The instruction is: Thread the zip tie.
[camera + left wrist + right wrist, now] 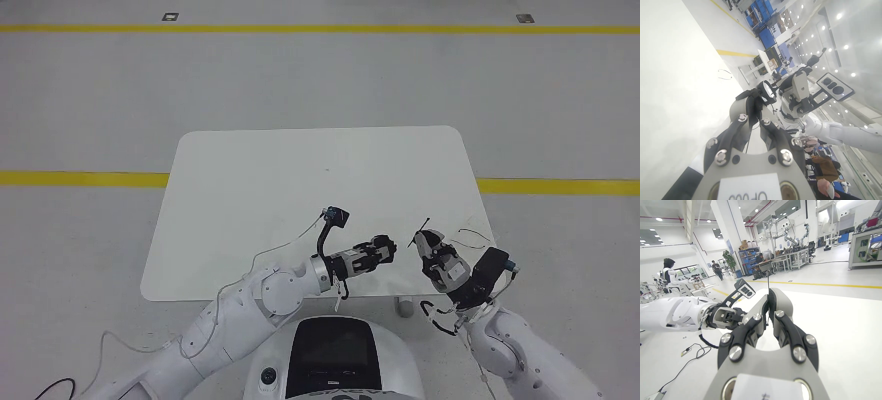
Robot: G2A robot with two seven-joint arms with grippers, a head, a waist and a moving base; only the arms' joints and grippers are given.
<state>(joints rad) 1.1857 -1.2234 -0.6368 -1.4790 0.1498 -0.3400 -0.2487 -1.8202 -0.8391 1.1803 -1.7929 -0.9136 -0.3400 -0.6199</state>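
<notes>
Right gripper [769, 300] pinches zip tie [768, 283] (upright); table [300, 200] beneath.

The middle of the thin black plastic zip tie [768, 281] is covered by the closed pads of the right gripper [769, 295]. In the right wrist view the left gripper [388, 249] is partly hidden behind it. Thin black loops [472, 236] on the white table [300, 200] are too small to be identified.

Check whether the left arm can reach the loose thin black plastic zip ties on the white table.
Probably not directly: the right gripper, shut on an upright black zip tie, sits between the left gripper and the loose black zip ties.
</notes>
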